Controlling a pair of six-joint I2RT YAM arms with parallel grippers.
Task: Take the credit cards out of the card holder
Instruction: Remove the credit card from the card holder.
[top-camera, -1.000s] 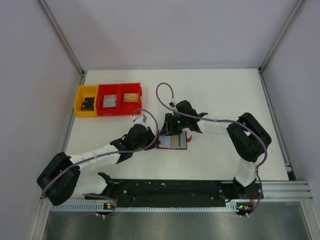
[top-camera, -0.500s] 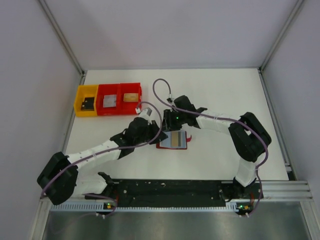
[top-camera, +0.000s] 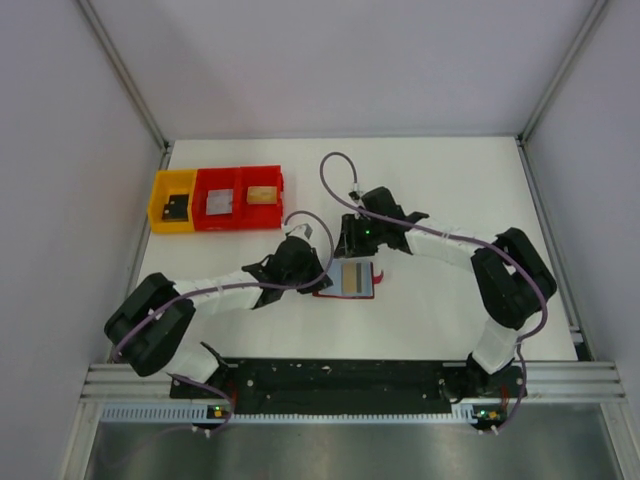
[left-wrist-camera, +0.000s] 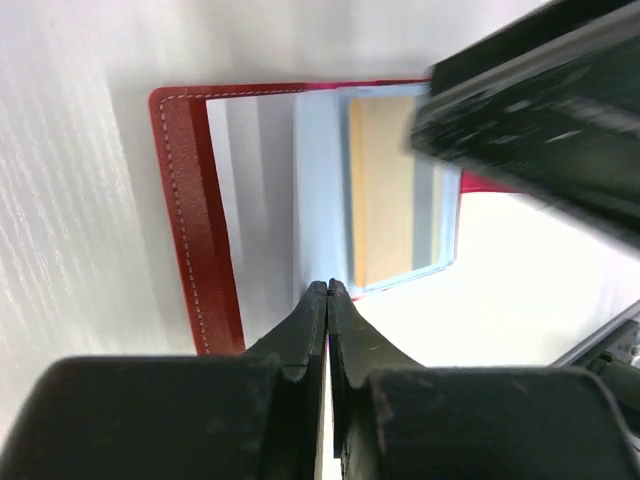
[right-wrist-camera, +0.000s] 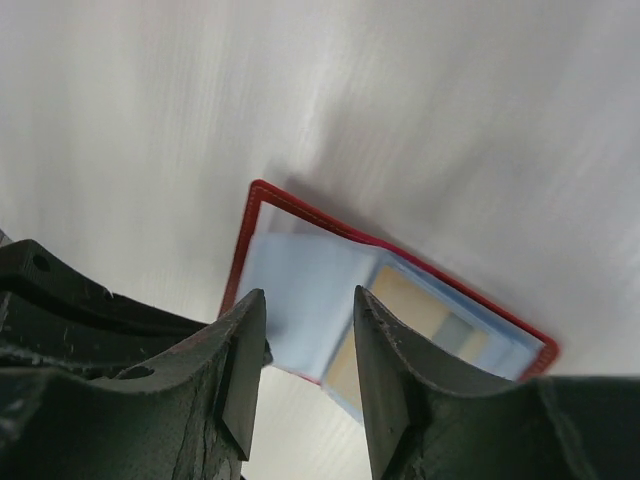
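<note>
The red card holder lies open on the white table, grey-blue pockets up. A tan credit card with a grey band sits inside a pocket. In the left wrist view the card holder fills the upper frame with the card in it. My left gripper is shut, its tips meeting at the near edge of a pale pocket flap. I cannot tell if the flap is pinched. My right gripper hangs open above the card holder, nothing between its fingers, the card beyond them.
A yellow bin and two joined red bins stand at the back left, each holding a small flat item. The right arm's black body looms blurred over the holder's far side. Grey walls enclose the table.
My left arm has reached further right to the holder's left edge and its jaws have shut. The right gripper has drifted slightly right and back, still open.
</note>
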